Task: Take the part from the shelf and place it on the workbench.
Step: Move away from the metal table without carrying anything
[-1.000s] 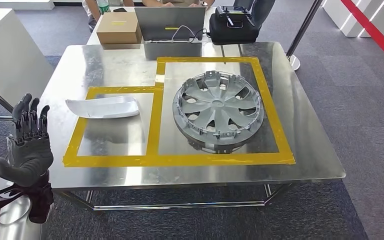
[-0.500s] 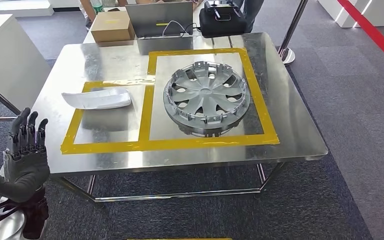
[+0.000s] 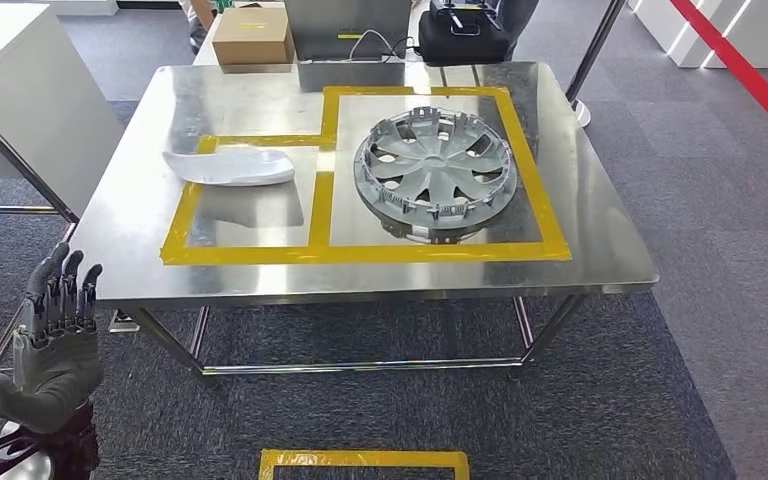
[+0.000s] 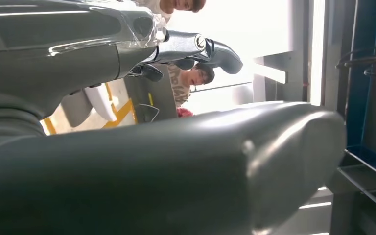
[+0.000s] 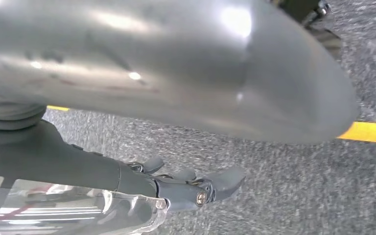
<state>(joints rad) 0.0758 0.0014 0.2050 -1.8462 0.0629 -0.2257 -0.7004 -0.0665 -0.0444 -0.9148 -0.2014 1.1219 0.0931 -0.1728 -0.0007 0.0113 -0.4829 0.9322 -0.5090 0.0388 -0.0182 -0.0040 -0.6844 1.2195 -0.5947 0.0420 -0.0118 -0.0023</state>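
Note:
A silver wheel cover [image 3: 437, 172] lies in the large yellow-taped frame on the steel workbench [image 3: 600, 230]. A white curved part [image 3: 232, 166] lies at the far edge of the smaller taped frame to its left. My left hand [image 3: 57, 340] is raised below the bench's near left corner, fingers upright and apart, holding nothing. In the left wrist view my left hand [image 4: 176, 166] is seen close up, with its fingers [image 4: 196, 49] stretched out. My right hand [image 5: 176, 63] hangs over grey carpet, its fingers [image 5: 200, 188] extended with nothing in them.
A cardboard box [image 3: 253, 40], a grey device [image 3: 345, 30] and a black case [image 3: 463, 38] sit behind the bench. A white cabinet [image 3: 20, 110] stands at the left. Yellow floor tape [image 3: 360, 462] lies near me. A blue-framed shelf [image 4: 367, 161] and a person [image 4: 196, 76] appear in the left wrist view.
The whole picture has shifted: the camera has drawn back from the bench, and floor tape has come into view. My left hand stays raised and spread, lower in the picture.

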